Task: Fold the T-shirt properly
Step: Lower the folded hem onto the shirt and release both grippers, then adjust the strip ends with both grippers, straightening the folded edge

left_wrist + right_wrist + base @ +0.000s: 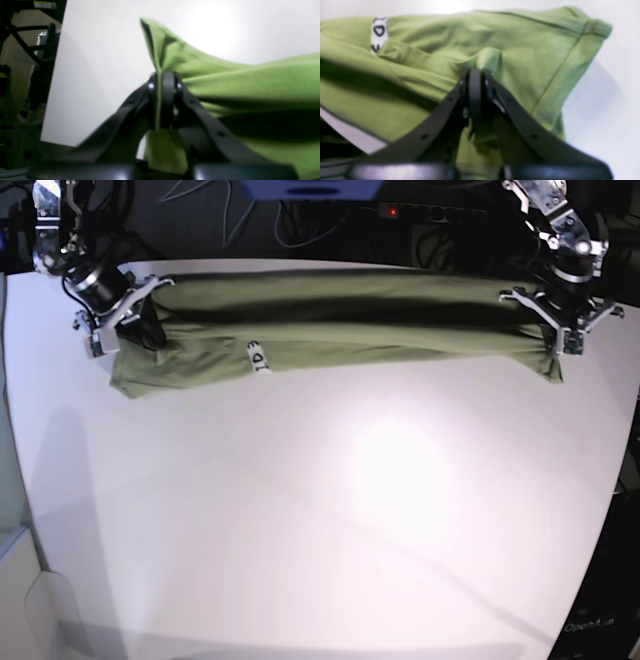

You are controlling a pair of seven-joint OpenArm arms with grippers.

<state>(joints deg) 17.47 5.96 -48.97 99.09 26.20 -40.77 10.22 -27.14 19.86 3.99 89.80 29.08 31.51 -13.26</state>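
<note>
both end effectors, left (563,338) and right (118,328), clamp opposite ends of the t-shirt (340,320), stretching it across the counter (330,510) for folding.

"101" on the T-shirt's (340,320) white tag (258,357)
</note>
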